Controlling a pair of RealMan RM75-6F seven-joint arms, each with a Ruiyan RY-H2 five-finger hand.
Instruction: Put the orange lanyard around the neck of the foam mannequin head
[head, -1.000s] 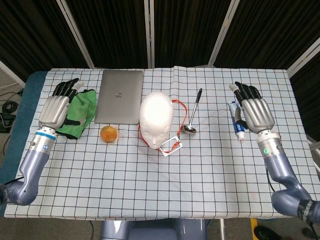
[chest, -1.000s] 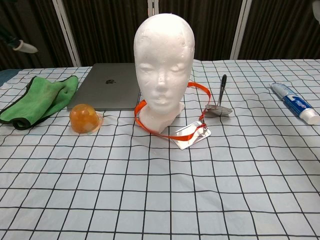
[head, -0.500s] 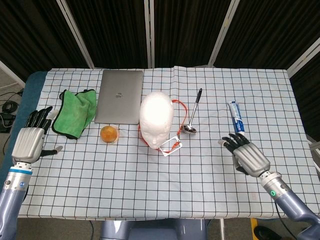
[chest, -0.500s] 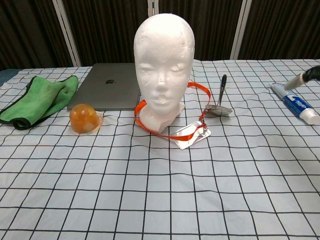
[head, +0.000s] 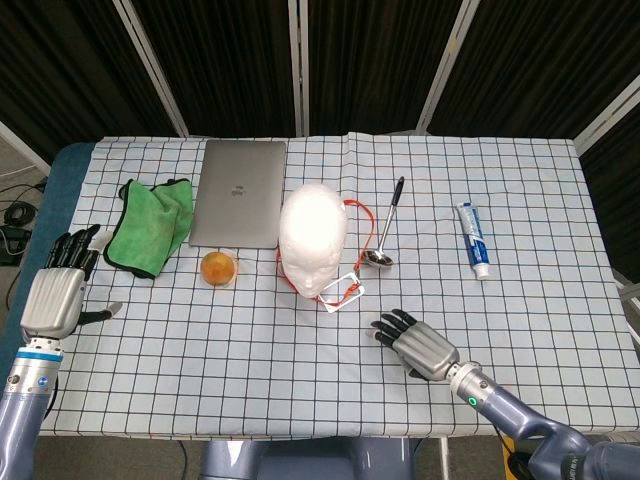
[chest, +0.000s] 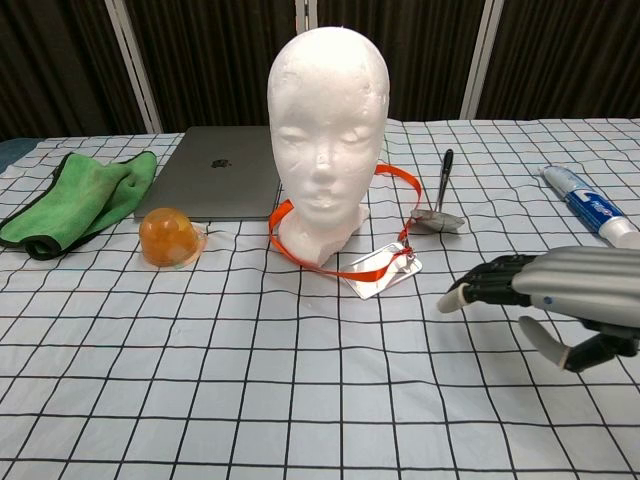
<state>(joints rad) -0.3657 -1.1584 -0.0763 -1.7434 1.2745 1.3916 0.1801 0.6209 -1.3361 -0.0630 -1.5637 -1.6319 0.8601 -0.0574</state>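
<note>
At centre of the checked tablecloth, the thin orange fabric lanyard (chest: 385, 182) w/ its clear badge holder (chest: 384, 270) already lay round the white foam mannequin head (chest: 327, 130); soft, light, best taken by the strap; both hands, left hand (head: 55, 297) & right hand (chest: 560, 297), were released, holding nothing.

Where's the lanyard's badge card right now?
In the head view, the badge card lies flat on the table just front-right of the mannequin head, between it and the right hand, which isn't touching it.
</note>
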